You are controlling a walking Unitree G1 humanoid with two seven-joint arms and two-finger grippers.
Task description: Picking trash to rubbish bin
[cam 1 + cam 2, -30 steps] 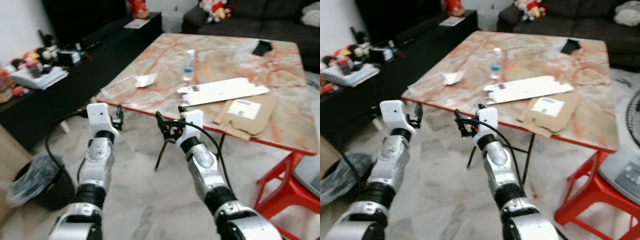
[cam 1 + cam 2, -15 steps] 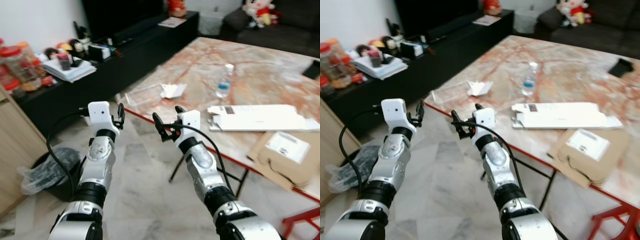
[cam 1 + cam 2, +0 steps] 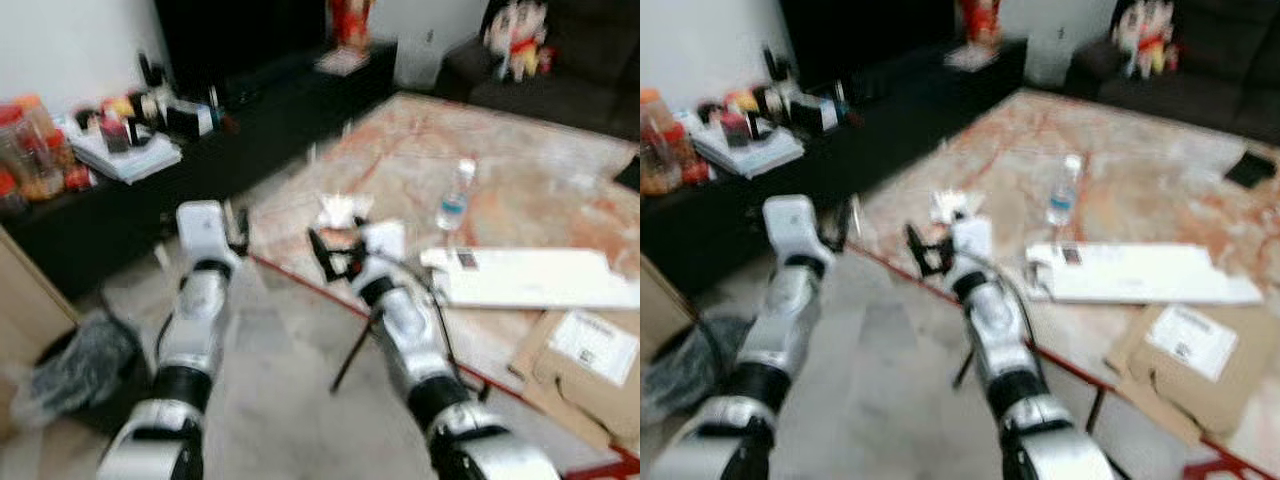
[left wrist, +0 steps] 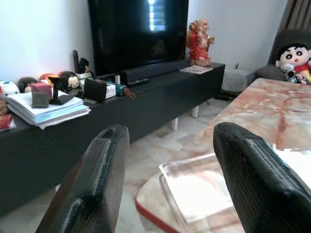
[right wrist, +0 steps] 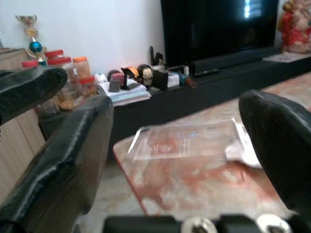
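Left gripper: fingers spread wide, nothing between them; held out over the floor just short of the table's near corner.
Right gripper: also wide open and empty; raised beside the left one, a little nearer the table edge.
Table: marble-patterned top with a red rim, ahead and to the right of both arms.
Crumpled paper: white scrap near the corner of the table, straight ahead of the right gripper and just beyond its fingertips; likely the first trash to take.
Clear sheet: flat transparent packaging lying on the corner, between the table edge and the crumpled paper; long side runs inward from the edge facing the grippers.
Bottle: small, upright, farther in and to the right of the paper, well apart from both grippers.
Flat cartons: white carton and brown carton lying flat to the right, long axis of the white one across the view.
Bin: dark, bag-lined, on the floor to the left, behind and below the left arm, away from the table.
Nearer arm: right, judged better placed for the paper; left sits closer to the sheet's corner and to the bin.
Sharpness: head views blurred, so fine detail of the paper uncertain.
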